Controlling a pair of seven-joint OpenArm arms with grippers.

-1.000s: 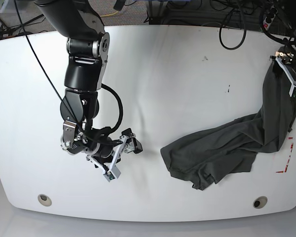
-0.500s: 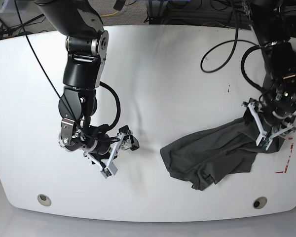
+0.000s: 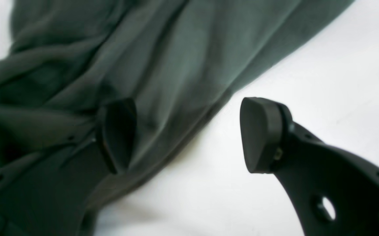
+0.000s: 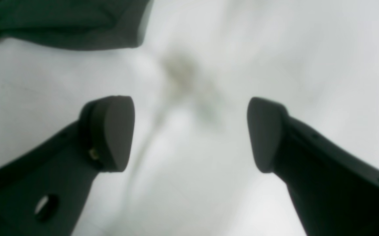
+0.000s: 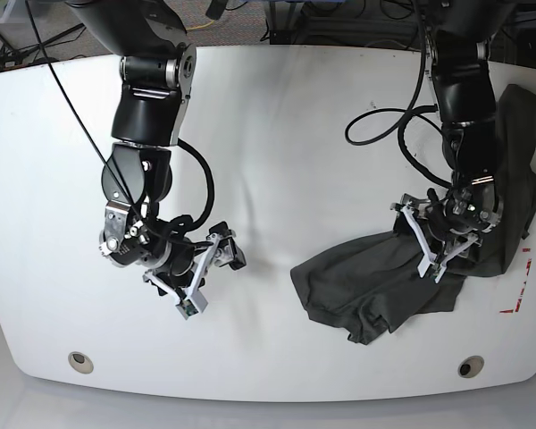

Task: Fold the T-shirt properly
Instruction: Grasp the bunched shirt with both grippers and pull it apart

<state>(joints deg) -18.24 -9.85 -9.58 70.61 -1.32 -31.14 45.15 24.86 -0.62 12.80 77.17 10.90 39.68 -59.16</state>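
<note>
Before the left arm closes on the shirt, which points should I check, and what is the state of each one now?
1. Left end effector open: ok.
2. T-shirt edge lies between its jaws: ok, one pad over cloth, the other over bare table.
3. Right end effector open and holding nothing: ok.
4. T-shirt lies flat: not ok, bunched and wrinkled.
5. Collar located: cannot tell.

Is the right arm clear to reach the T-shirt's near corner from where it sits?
Probably yes. The right end effector is open and empty, and only bare table lies between it and the T-shirt; the left end effector works the far side.
</note>
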